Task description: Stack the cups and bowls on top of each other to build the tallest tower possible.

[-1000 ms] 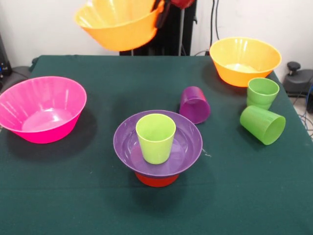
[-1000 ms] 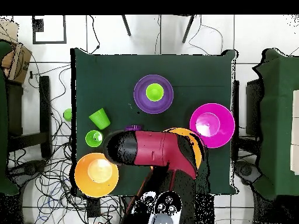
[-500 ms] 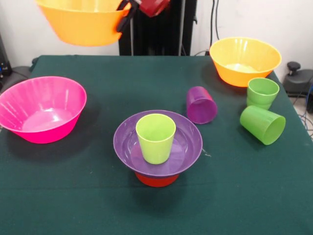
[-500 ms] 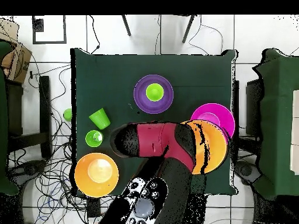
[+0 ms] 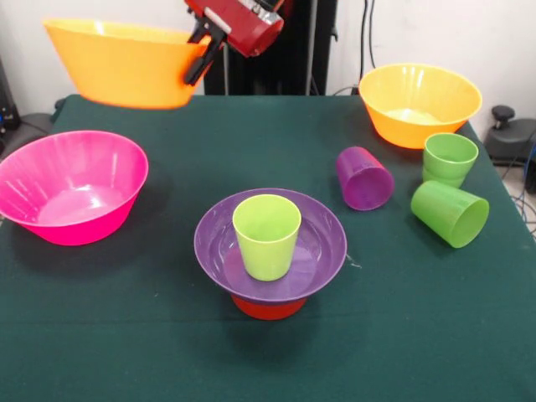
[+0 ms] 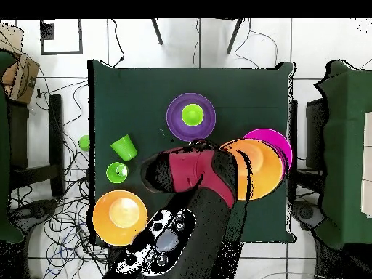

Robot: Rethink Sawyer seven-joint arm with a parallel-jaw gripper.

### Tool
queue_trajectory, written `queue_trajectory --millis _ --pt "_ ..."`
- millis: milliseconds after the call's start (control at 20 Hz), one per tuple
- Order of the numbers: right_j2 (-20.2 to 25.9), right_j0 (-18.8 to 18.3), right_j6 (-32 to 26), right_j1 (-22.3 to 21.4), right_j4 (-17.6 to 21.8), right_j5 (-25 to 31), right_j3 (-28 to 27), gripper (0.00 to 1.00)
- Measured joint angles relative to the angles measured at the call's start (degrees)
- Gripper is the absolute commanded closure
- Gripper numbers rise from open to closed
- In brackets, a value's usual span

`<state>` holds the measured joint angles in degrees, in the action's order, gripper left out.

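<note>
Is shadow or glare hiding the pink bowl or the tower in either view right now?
Front view: only soft shadows on the cloth beside the pink bowl and under the tower, and a pale sheen inside the pink bowl; both read clearly. Overhead view: no glare, but the held orange bowl covers most of the pink bowl, leaving a crescent showing.

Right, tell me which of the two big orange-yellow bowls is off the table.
The orange-yellow bowl at the front view's upper left: the gripper holds it by the rim, tilted, in the air. The other orange-yellow bowl sits upright at the table's far right corner.
</note>
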<state>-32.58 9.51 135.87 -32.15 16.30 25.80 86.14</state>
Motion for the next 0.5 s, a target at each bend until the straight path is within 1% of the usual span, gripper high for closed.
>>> queue_trajectory --millis 150,400,450,500 --pt "1.6 -1.7 0.6 0.0 -2.3 -1.7 0.0 1.00" --pt "6.0 -6.5 0.6 -0.4 -8.2 -2.5 0.0 1.00" --pt "7.8 -8.2 0.6 -0.8 -10.1 -2.5 0.1 1.00" --pt "8.2 -8.6 0.6 -0.9 -10.5 -2.5 0.1 1.00"
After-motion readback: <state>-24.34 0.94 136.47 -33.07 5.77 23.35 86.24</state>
